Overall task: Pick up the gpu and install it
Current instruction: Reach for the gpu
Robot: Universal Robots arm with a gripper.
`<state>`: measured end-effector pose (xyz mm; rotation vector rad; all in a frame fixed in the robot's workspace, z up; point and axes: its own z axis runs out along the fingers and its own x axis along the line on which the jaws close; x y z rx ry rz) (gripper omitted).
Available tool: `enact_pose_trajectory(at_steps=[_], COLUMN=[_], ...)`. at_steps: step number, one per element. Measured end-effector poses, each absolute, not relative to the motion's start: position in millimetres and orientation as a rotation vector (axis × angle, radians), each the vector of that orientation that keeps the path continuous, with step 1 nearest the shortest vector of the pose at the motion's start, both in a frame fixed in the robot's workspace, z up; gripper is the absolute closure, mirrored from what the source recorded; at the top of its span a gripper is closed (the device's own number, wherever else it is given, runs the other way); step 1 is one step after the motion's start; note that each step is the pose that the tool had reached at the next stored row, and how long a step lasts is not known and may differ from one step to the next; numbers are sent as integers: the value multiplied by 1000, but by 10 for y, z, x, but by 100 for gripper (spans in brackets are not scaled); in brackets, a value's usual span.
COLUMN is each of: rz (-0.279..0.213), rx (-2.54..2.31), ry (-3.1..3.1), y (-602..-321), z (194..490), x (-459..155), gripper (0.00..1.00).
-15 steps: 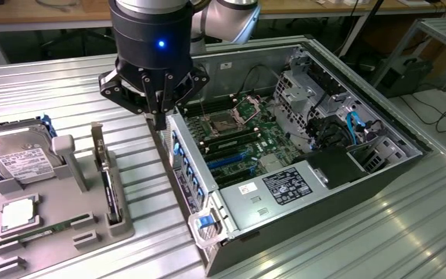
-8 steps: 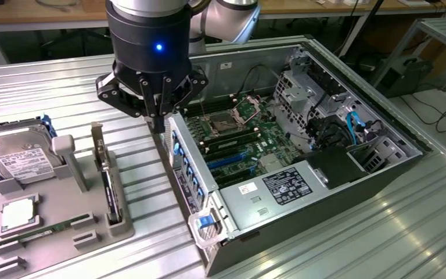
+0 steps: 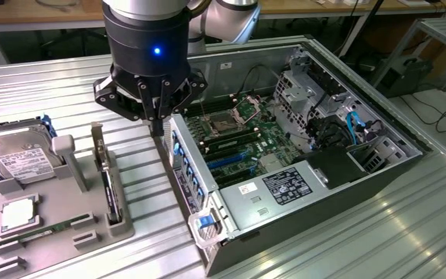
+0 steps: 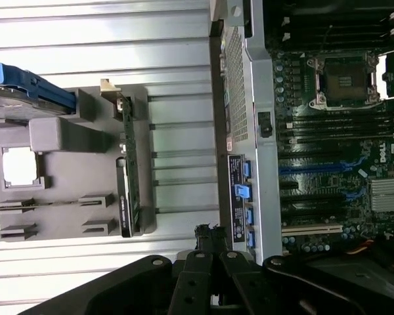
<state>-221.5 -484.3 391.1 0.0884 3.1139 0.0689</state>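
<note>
In the exterior view, at 9 o'clock on the ribbed metal desk (image 3: 53,81), a matte grey moulded holder (image 3: 91,226) carries a boxy silver hard drive (image 3: 18,154), a square processor chip (image 3: 20,212) and a slim green memory stick (image 3: 49,229). On that holder's 3 o'clock edge the gpu (image 3: 111,192) stands on its long edge in a slot. It is a thin, flat black card with a narrow bright metal bracket at its far end, and it is untouched. The claw (image 3: 157,129) hangs at about 2 o'clock from the card, over the strip of desk between the holder and the rear wall of the computer case (image 3: 409,145). Its dark fingers are pressed together on nothing. The pick-up looks not yet begun, and I judge this the approach step. A grasp would call for the fingers to part and line up across the card's thin upper edge. At 3 o'clock the steel case lies open on its side, showing a green motherboard (image 3: 238,139) with 1 blue expansion slot (image 3: 227,160). The wrist view shows the card (image 4: 126,177) edge-on, well apart from the claw (image 4: 209,231).
</note>
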Motion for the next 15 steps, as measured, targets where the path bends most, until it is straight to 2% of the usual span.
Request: enact_pose_trajectory(at_steps=[15], rz=[69], rx=[86], ry=[3114], y=[-4914], z=[3909], x=[-2253], gripper=[89])
